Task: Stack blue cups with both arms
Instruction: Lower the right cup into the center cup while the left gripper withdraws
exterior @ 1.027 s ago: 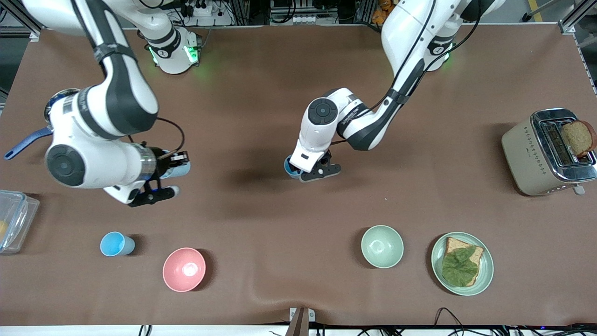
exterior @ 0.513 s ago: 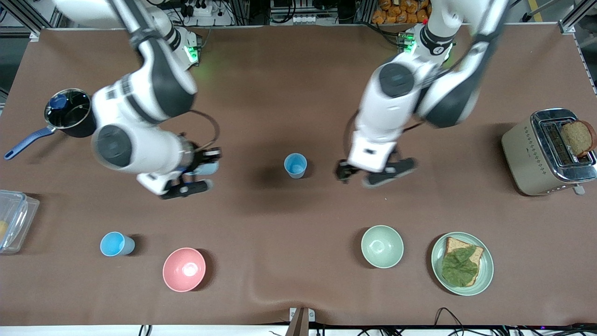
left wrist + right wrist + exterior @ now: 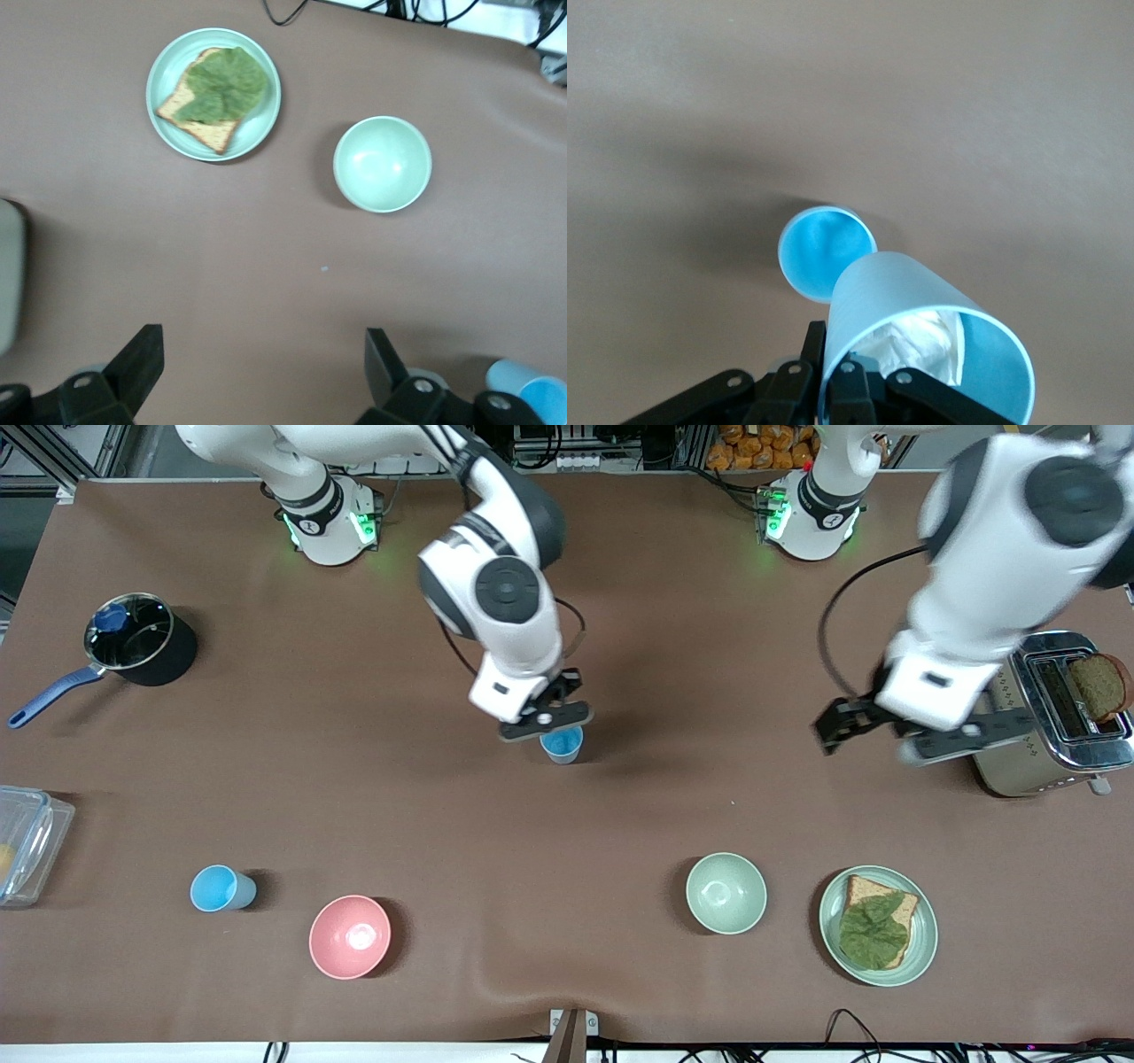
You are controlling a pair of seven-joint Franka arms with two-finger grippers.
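A blue cup (image 3: 563, 745) stands upright at the table's middle. My right gripper (image 3: 543, 722) hangs just over it, shut on the wall of a second blue cup (image 3: 904, 301) that has white crumpled paper inside. In the right wrist view the held cup is tilted above the standing cup (image 3: 827, 252), and my right gripper (image 3: 837, 365) pinches its rim. The held cup is mostly hidden in the front view. A third blue cup (image 3: 221, 888) stands near the front camera at the right arm's end. My left gripper (image 3: 879, 739) is open and empty, raised beside the toaster (image 3: 1028, 717); its open fingers (image 3: 142, 354) show over bare table.
A black pot (image 3: 133, 642) with a blue handle and a clear container (image 3: 22, 841) are at the right arm's end. A pink bowl (image 3: 350, 936), a pale green bowl (image 3: 726, 893) and a plate (image 3: 921, 948) with bread and lettuce lie near the front camera.
My right arm swung with its cup from the right arm's end to over the middle cup. My left gripper let go of the middle cup and rose away toward the toaster.
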